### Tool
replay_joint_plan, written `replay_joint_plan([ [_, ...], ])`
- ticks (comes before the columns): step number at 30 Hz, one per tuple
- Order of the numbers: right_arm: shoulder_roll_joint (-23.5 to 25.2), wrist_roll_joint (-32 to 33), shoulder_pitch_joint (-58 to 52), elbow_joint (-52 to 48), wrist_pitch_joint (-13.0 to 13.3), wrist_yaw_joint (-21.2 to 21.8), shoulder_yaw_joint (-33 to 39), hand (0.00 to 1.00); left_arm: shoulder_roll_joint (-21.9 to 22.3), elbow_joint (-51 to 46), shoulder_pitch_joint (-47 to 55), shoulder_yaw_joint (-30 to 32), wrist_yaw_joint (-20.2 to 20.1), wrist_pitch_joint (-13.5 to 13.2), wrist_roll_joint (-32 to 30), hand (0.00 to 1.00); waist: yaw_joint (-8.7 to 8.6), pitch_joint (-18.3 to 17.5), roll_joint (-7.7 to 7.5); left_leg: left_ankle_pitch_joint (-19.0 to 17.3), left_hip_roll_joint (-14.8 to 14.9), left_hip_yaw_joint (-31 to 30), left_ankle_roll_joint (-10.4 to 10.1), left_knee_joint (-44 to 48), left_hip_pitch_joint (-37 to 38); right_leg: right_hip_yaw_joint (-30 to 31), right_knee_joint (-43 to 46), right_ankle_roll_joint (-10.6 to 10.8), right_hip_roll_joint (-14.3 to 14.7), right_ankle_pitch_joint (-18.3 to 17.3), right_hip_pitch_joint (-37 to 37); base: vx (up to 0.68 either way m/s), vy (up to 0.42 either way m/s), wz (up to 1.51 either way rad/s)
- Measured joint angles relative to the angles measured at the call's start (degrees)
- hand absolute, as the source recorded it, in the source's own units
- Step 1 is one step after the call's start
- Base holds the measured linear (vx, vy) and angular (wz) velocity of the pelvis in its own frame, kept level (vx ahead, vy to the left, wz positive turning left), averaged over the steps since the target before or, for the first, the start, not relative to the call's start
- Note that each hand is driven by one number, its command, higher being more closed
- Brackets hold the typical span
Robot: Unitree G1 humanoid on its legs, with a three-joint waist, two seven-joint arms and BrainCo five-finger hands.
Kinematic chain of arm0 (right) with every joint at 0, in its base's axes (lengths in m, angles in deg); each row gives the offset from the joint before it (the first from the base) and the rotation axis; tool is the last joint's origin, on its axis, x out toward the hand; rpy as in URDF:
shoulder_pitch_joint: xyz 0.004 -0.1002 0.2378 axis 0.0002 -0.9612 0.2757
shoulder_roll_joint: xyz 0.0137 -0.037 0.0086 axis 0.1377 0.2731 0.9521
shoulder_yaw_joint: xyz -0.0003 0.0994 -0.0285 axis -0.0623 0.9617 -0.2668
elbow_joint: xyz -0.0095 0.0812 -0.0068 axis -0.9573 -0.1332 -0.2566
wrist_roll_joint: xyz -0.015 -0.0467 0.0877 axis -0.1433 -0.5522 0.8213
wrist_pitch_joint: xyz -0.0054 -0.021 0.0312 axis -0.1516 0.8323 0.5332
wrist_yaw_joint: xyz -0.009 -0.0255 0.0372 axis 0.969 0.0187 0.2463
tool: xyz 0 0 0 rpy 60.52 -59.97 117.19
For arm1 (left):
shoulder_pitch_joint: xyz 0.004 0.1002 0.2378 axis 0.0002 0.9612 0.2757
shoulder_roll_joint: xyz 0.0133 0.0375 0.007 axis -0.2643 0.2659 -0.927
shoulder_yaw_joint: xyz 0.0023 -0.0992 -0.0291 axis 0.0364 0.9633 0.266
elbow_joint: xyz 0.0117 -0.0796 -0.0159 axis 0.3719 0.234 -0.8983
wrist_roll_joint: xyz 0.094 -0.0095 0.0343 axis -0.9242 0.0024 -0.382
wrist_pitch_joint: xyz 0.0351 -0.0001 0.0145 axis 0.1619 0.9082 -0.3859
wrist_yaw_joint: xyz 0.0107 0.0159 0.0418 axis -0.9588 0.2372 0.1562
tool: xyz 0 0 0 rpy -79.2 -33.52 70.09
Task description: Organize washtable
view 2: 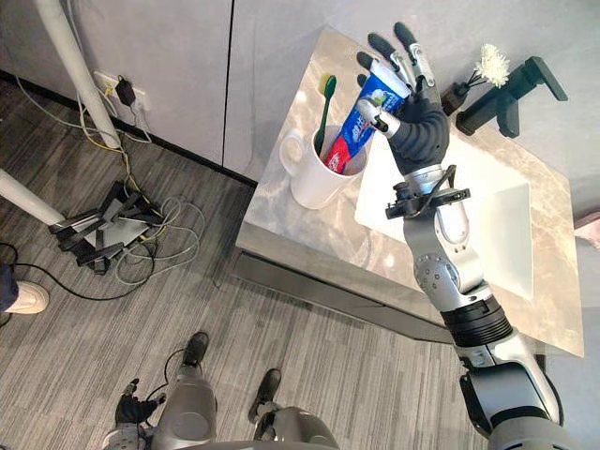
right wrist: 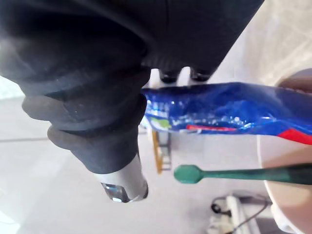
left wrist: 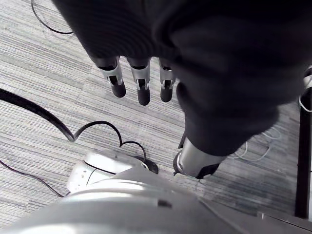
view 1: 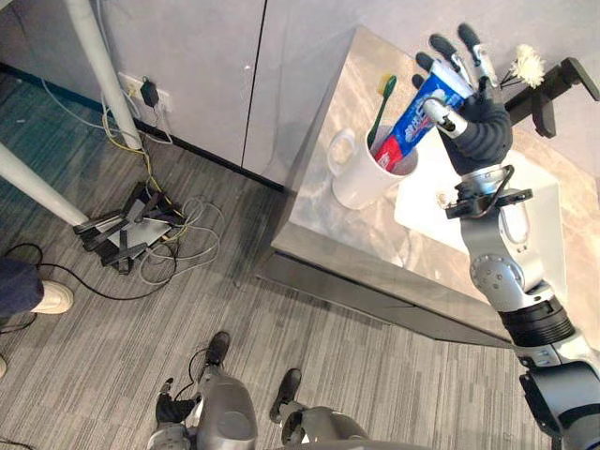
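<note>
Right hand [view 1: 476,127] is up over the back of the washtable [view 1: 323,225], thumb lifting off a blue-and-red toothpaste tube [view 1: 412,117] with the fingers standing straight behind it: letting go, not a pinch. The tube's red lower end is down inside the white mug [view 1: 361,178], and the tube leans out over the rim toward the hand. A green toothbrush [view 1: 382,108] stands in the same mug just beside it.

So the step looks like dropping the tube into the mug, and it seems nearly there. To do it cleanly, I'd want the tube's end settled on the mug's bottom before the hand leaves. Make the release gentle too, since a tall tube leaning this far could tip the mug or flop out toward the sink basin [view 2: 511,220]. Thumb off first, then the hand straight up and away, clear of the toothbrush.

Left hand [left wrist: 141,85] hangs down by the floor, fingers loose, idle.
</note>
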Motion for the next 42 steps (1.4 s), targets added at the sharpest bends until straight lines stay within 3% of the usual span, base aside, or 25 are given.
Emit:
replay_joint_plan([
  [14,0.01,0.0,-0.05,-0.04,0.0,0.08,2.08,0.0,-1.08,0.02,0.49,-1.0,-0.93,0.04,0.03,0.0,-0.66,-0.36,-0.49,0.22,0.09,0.51,-0.16,-0.01,0.58,0.16,-0.01,-0.31,0.02,0.24,0.29,-0.01,-0.001,-0.01],
  [17,0.05,-0.04,-1.58,-0.79,0.04,-0.05,6.5,0.0,-1.36,0.03,0.77,-0.99,-0.94,0.07,0.0,0.0,-0.85,-0.83,-0.9,0.22,0.19,0.98,-0.17,-0.09,1.11,0.52,-0.59,-0.56,0.08,0.67,0.81,-0.01,-0.004,-0.1],
  [21,0.11,-0.09,-5.42,-1.25,1.4,-2.11,19.31,0.0,-1.31,1.4,2.09,-0.64,-0.95,0.18,-0.07,0.0,-2.04,-4.56,-0.61,0.2,0.58,3.29,-0.18,-0.77,2.97,2.24,-0.94,-0.34,0.23,1.65,1.34,-0.02,0.005,-0.28],
  [23,0.23,-1.49,-9.09,-1.73,2.86,-3.78,25.1,0.0,-0.83,3.57,2.95,0.63,-0.95,0.58,-0.15,0.0,-3.91,-7.4,0.9,0.11,0.65,4.55,-0.27,-1.77,4.49,3.43,-0.92,-0.34,0.21,1.68,1.46,-0.03,0.006,-0.29],
  [27,2.26,-8.83,-15.5,-2.22,4.83,-7.94,34.26,0.0,0.19,4.98,3.71,2.88,-0.84,0.79,-0.16,0.0,-4.66,-10.79,3.34,-0.19,0.78,6.12,-0.26,-3.69,6.99,5.03,-0.95,-0.35,0.31,1.67,2.29,-0.02,-0.006,-0.26],
  [28,2.9,-11.4,-17.87,-2.22,4.89,-9.26,36.97,0.0,0.36,5.13,3.65,3.59,-0.83,0.69,-0.04,0.0,-5.37,-11.48,4.79,-0.18,0.68,6.1,-0.28,-4.23,7.28,5.15,-1.17,-0.34,0.31,1.65,2.14,-0.03,-0.011,-0.09],
  [29,3.05,-12.84,-18.47,-2.2,4.83,-9.85,37.64,0.0,0.4,5.13,3.59,3.71,-0.82,0.66,-0.04,0.0,-5.54,-11.96,4.63,-0.15,0.63,6.04,-0.33,-4.29,7.39,5.15,-1.24,-0.34,0.28,1.65,2.27,-0.05,-0.004,-0.18],
  [30,5.18,-21.12,-22.85,-2.15,4.71,-12.08,42.16,0.0,0.72,5.17,3.48,4.86,-0.86,0.27,-0.05,0.0,-5.89,-13.15,6.3,-0.13,0.04,5.95,-0.35,-5.17,7.95,5.24,-1.89,-0.48,-0.06,1.1,2.07,-0.02,-0.005,-0.16],
  [31,6.08,-23.69,-24.39,-1.99,4.71,-12.71,43.47,0.0,0.96,5.28,3.32,5.25,-0.89,0.11,-0.04,0.0,-6.15,-13.81,6.26,-0.03,-0.1,5.62,-0.47,-5.52,8.27,5.32,-1.88,-0.52,-0.04,1.03,2.19,-0.03,-0.004,-0.13],
  [32,8.47,-26.92,-27.81,-0.92,4.72,-13.67,45.41,0.0,1.4,5.36,3.4,5.89,-0.87,-0.1,-0.05,0.0,-7.16,-14.71,7.18,0.02,-0.28,5.2,-0.53,-5.71,8.35,5.13,-1.71,-0.23,-0.06,0.42,2.23,0.0,-0.003,-0.04],
  [35,15.75,-33.65,-36.0,4.47,2.17,-16.17,48.32,0.0,1.69,5.93,3.31,7.15,-0.94,-0.33,0.09,0.0,-8.18,-15.86,8.52,0.11,-0.32,5.26,-0.66,-5.52,8.87,5.28,-1.58,-0.14,0.04,-0.38,2.38,0.02,-0.004,-0.05],
  [37,22.09,-39.97,-41.26,13.26,-1.7,-18.04,48.46,0.0,1.97,8.09,1.73,7.29,-1.02,-0.56,2.31,0.0,-8.97,-15.96,9.19,0.18,-0.37,5.32,-0.76,-5.45,8.97,5.31,-1.69,-0.08,0.0,-0.43,2.52,0.05,-0.005,-0.01],
  [39,25.24,-43.34,-43.23,21.64,-4.62,-18.63,48.01,0.0,2.25,8.61,0.82,7.27,-1.02,-0.59,4.5,0.0,-8.98,-15.97,9.68,0.18,-0.51,5.37,-0.77,-5.44,9.11,5.36,-1.71,-0.07,-0.1,-0.41,2.75,0.05,0.004,-0.01],
  [41,28.68,-47.78,-44.2,36.76,-10.04,-18.83,46.51,0.0,2.47,9.18,-0.26,7.02,-0.99,-0.6,8.28,0.0,-8.92,-15.69,10.95,0.01,-0.86,5.35,-0.52,-5.43,9.93,5.37,-1.8,-0.1,-0.42,-0.4,3.66,0.07,0.014,0.0],
  [42,29.57,-48.64,-44.38,39.51,-11.18,-18.84,46.11,0.0,2.55,9.18,-0.56,6.85,-0.98,-0.62,9.02,0.0,-8.88,-15.65,11.25,-0.06,-0.98,5.34,-0.43,-5.43,10.07,5.36,-1.81,0.0,-0.55,-0.46,3.81,0.05,0.019,0.01],
])
